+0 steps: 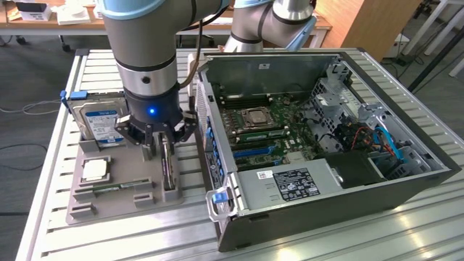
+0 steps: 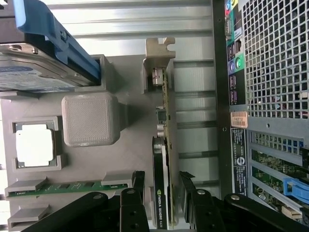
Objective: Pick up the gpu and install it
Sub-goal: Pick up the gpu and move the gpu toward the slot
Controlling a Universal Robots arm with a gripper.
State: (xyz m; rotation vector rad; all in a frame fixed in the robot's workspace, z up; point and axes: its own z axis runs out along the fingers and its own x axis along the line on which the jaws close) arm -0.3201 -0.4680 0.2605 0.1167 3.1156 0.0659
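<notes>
1. Toward the tabletop (image 1: 130, 239) (image 2: 135, 24) edge on the exterior view's left: a grey tray (image 1: 108, 209) (image 2: 130, 145), flat on the slats. Holds a hard drive (image 1: 101, 122) (image 2: 34, 72) upright at its far end, a processor chip (image 1: 95, 169) (image 2: 34, 145) flat in a pocket, and a green memory stick (image 1: 116, 186) (image 2: 63, 188) in a slot near the tabletop's near edge.
2. Along the tray's side nearest the computer case: the gpu (image 1: 168, 163) (image 2: 161, 159), standing on one long edge in a narrow slot. Long axis from the tabletop's far edge toward its near edge, parallel to the case wall. Metal bracket (image 2: 159, 53) at the end toward the hard drive, thin top edge facing up.
3. Straight above the card: the arm (image 1: 149, 54), last segment vertical, wrist pointing down, blue light lit on its collar.
4. At the arm's tip: the claw (image 1: 164, 142) (image 2: 163, 183), jaws partly open and gripping nothing. One finger on each side of the gpu's black part, a slim gap visible between each finger and the card.
5. Room around the card: on the hard-drive side, a raised grey block (image 2: 89, 118) just beside it, with bare tray next to that. On the other side, a narrow strip of tray and tabletop, then the case.
6. Toward the exterior view's right: the open computer case (image 1: 326, 212) (image 2: 275, 58) lying on its side, motherboard facing up, its ported, perforated wall close to the tray.
</notes>
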